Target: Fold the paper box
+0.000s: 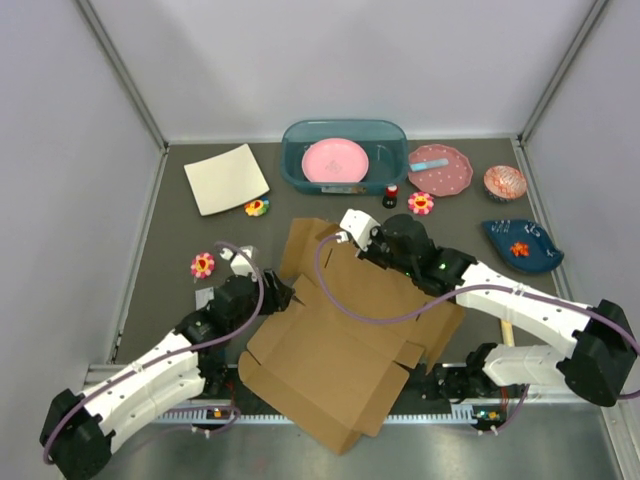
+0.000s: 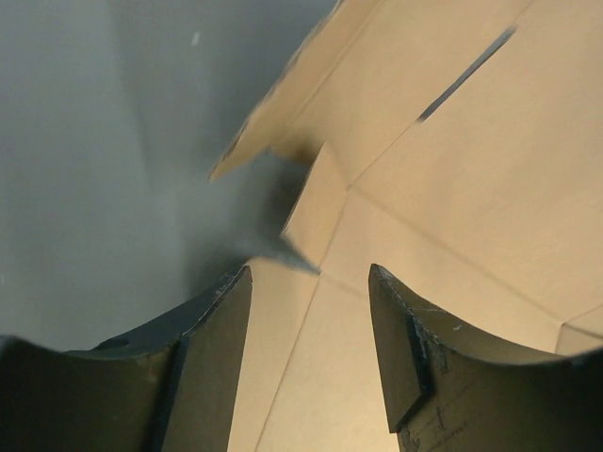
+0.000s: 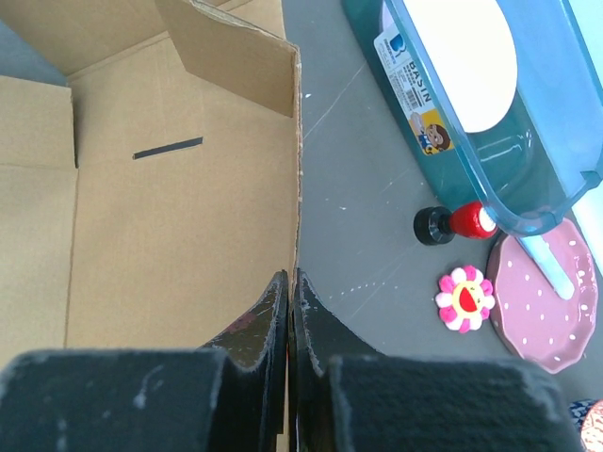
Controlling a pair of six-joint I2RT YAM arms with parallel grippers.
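The paper box [image 1: 335, 345] [image 3: 170, 217] [image 2: 452, 188] lies mostly flat in the near middle of the table [image 1: 150, 280]. Its near corner juts past the table's near edge, and a far flap stands raised.

The right claw [image 1: 345, 232] [image 3: 290, 287] is pinched tight on the top edge of an upright side wall at the box's far right. The left claw [image 1: 272, 295] [image 2: 311, 292] hangs wide apart above the left flaps, holding nothing.

Bare table runs along the box's left side and far edge. Beyond the gripped wall sit a teal basin [image 1: 345, 178] [image 3: 424, 104], a flower toy [image 1: 421, 203] [image 3: 464, 298] and a dotted plate [image 1: 440, 168] [image 3: 546, 292]. A cream sheet [image 1: 226, 178] lies far left, well apart.
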